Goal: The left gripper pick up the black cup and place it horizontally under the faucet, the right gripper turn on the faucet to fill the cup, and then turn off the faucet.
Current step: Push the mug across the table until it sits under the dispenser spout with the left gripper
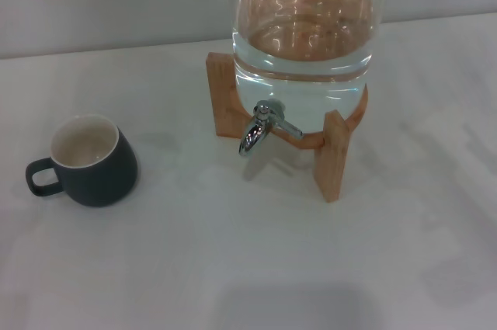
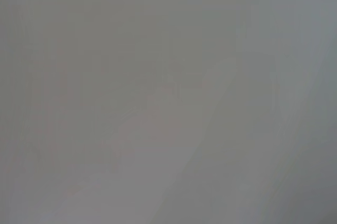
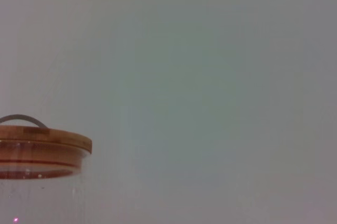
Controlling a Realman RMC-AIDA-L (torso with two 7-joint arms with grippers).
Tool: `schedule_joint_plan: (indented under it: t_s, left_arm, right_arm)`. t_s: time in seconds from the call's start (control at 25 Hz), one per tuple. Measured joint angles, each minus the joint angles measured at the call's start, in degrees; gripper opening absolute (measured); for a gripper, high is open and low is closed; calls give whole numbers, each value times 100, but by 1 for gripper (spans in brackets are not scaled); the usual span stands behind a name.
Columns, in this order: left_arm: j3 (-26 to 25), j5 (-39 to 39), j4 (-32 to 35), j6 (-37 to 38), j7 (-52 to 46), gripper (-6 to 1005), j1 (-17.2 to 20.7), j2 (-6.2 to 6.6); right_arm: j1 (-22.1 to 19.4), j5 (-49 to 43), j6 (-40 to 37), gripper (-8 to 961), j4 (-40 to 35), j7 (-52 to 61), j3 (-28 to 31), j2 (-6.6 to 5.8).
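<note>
The black cup (image 1: 92, 162) stands upright on the white table at the left in the head view, its cream inside showing and its loop handle pointing left. The chrome faucet (image 1: 260, 128) juts from the front of a big clear glass jar (image 1: 304, 43) holding water, its spout pointing down over bare table. The cup stands well to the left of the faucet. Neither gripper shows in any view. The left wrist view shows only a plain grey surface. The right wrist view shows the jar's wooden lid (image 3: 42, 147) with a metal handle.
The jar rests on a wooden stand (image 1: 334, 155) with legs at the left, back and front right. The white table (image 1: 233, 268) runs to a pale wall behind.
</note>
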Motion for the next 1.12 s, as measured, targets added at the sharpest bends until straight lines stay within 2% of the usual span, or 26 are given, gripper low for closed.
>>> schedule_joint_plan:
  t_s: [0.24, 0.44, 0.56, 0.8, 1.12]
  left_arm:
    - [32, 188, 43, 33, 2, 826, 52, 1]
    - [42, 953, 127, 49, 206, 824, 20, 5]
    - [43, 1300, 540, -155, 626, 824, -11, 2]
    - [32, 1285, 1085, -686, 1362, 822, -30, -5]
    - [36, 1364, 1167, -772, 1556, 820, -74, -17]
  right_arm:
    - [27, -24, -131, 795, -12, -9, -30, -6]
    - [144, 12, -192, 795, -42, -44, 122, -15]
    - [270, 14, -345, 795, -128, -38, 241, -17]
    - [296, 18, -438, 795, -251, -32, 243, -17]
    - [396, 31, -474, 795, -262, -52, 308, -18]
